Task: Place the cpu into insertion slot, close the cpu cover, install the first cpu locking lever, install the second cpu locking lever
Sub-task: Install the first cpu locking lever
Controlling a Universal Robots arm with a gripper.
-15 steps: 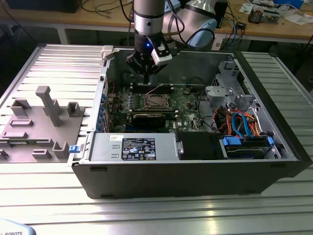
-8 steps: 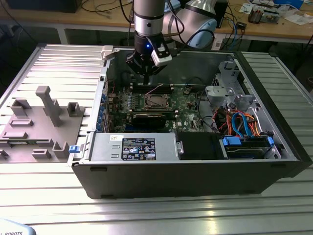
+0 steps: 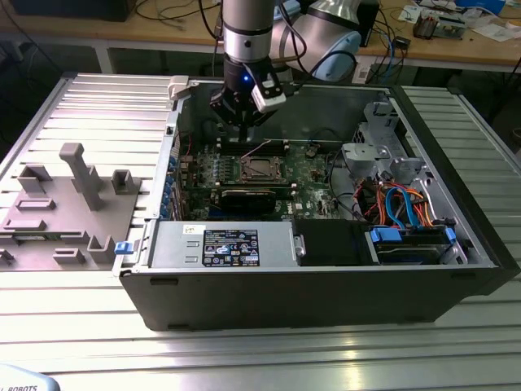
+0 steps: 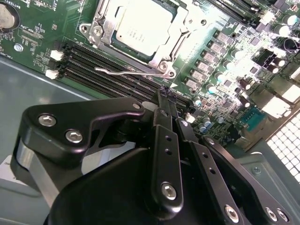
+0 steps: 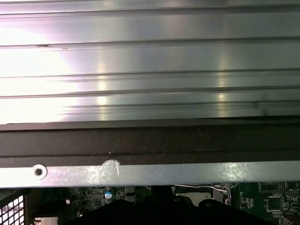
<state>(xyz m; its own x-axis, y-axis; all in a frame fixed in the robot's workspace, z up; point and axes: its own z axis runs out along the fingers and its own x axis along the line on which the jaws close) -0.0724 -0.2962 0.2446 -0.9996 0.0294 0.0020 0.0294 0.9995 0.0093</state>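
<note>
a: where is the cpu (image 4: 140, 27) at this moment?

b: seated flat in the socket, pale metal face up, seen in the second wrist view. sits in the middle of the board (image 3: 244, 167) in the exterior view, so placed already, by judgement.

a: and the cover (image 4: 185, 29)?

b: looks folded down around the chip, its frame along the edges and the open centre showing the metal face. probably closed to press the chip onto the contacts; cannot say whether fully flat.

a: levers?

b: one thin wire lever (image 4: 123, 71) stands raised, slanting away from the socket edge, at about 6 o'clock from the chip in the second wrist view. seems not hooked yet, standing off the frame. this is a guess. second lever not clear enough to tell.

a: gripper (image 4: 169, 104)?

b: fingers pressed together, almost no gap, nothing between them. closed likely so that the narrow tip can push a lever instead of grasping.

a: pose of the arm?

b: comes down nearly vertical from 12 o'clock in the exterior view, gripper (image 3: 244, 114) pointing down inside the case (image 3: 326, 293), hanging above the socket and a bit behind it, not touching. tip near the lever side.
</note>
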